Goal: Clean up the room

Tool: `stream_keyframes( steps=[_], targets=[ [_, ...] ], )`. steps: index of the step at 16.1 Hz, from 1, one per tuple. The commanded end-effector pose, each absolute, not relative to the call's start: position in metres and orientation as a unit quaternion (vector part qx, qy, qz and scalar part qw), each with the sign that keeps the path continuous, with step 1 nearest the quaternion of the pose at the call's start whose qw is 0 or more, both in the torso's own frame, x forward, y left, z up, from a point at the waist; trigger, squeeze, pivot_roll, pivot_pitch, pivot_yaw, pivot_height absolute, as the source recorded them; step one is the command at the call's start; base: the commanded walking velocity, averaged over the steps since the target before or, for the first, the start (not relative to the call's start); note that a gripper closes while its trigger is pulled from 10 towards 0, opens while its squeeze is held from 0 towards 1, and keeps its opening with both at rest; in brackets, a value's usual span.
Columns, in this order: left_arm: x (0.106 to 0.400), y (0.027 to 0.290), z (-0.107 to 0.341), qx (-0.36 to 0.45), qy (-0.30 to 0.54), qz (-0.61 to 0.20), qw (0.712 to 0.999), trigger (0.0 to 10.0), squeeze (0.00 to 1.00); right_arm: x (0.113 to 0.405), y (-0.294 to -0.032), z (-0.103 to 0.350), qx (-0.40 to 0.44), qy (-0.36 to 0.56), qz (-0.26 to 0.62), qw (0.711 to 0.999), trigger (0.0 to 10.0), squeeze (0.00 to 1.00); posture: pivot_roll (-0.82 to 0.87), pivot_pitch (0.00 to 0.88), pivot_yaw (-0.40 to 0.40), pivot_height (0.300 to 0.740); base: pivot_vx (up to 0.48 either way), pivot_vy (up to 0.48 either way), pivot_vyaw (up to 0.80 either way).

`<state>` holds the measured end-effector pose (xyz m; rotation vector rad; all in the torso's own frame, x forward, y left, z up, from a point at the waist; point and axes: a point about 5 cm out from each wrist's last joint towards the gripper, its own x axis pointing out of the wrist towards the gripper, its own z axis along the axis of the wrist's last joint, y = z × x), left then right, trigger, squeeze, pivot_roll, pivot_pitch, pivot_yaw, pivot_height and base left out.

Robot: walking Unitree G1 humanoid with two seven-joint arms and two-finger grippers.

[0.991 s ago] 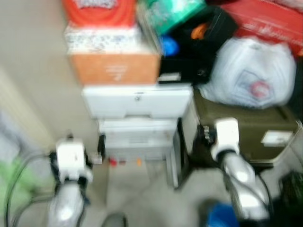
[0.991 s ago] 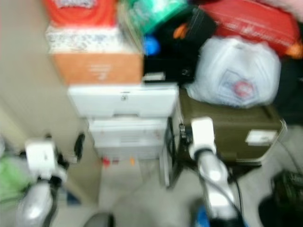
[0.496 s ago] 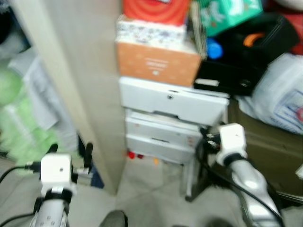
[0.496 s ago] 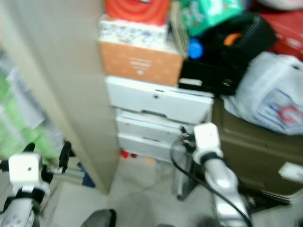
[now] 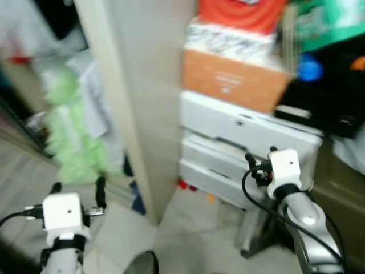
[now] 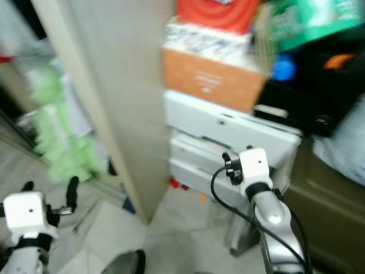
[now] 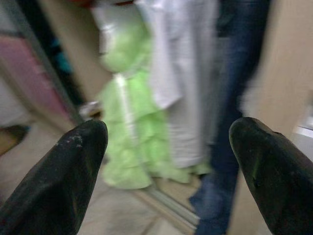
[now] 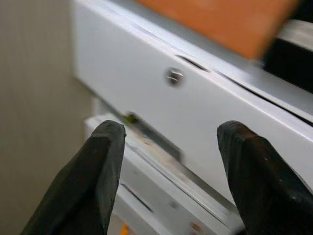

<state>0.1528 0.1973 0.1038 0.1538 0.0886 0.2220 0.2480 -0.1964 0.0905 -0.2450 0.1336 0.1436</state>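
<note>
My left gripper (image 7: 168, 161) is open and holds nothing; it hangs low at the left (image 5: 78, 191), facing a light green garment (image 7: 129, 127). A white garment (image 7: 178, 73) and blue jeans (image 7: 230, 98) hang beside it in a closet opening. My right gripper (image 8: 168, 161) is open and holds nothing, close in front of a white drawer unit (image 5: 245, 137), apart from it. An orange box (image 5: 234, 80), a patterned box and a red item (image 5: 239, 11) are stacked on that unit. Most views are blurred.
A tall beige panel (image 5: 137, 85) stands between the closet and the drawer unit. A black bag (image 5: 331, 97) with a blue item (image 5: 308, 68) lies at the right. Small red bits (image 5: 183, 185) and an orange bit (image 5: 211, 198) lie on the pale floor by the unit.
The camera has swung left: the closet with the green garment has come into view, and the white bag and olive box have partly left at the right. Both arms have moved.
</note>
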Motion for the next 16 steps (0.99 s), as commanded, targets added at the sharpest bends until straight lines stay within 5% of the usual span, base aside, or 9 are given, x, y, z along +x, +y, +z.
stream_keyframes(
  steps=[1,7,13,16],
  targets=[
    [0.152,0.204,0.107,0.092,0.04,0.129,0.987,10.0,0.0,0.251,-0.188,0.094,-0.106,0.059,0.092,0.988,10.0,0.0,0.02,0.07,-0.075,0.74,0.0,0.0,0.8],
    [0.171,0.205,0.101,0.106,0.026,0.126,0.986,10.0,0.0,0.248,-0.188,0.078,-0.041,0.074,0.073,0.994,10.0,0.0,0.01,0.0,-0.023,0.74,0.0,0.0,0.78],
    [0.184,0.213,0.089,0.133,0.028,0.113,0.984,10.0,0.0,0.222,-0.199,0.057,-0.042,0.098,0.033,0.994,10.0,0.0,-0.04,0.0,0.037,0.74,0.0,0.0,0.0],
    [0.182,0.213,0.083,0.134,0.033,0.125,0.982,10.0,0.0,0.219,-0.2,0.053,-0.067,0.098,0.051,0.992,10.0,0.0,-0.05,0.0,0.028,0.74,0.0,0.0,0.69]
  ],
)
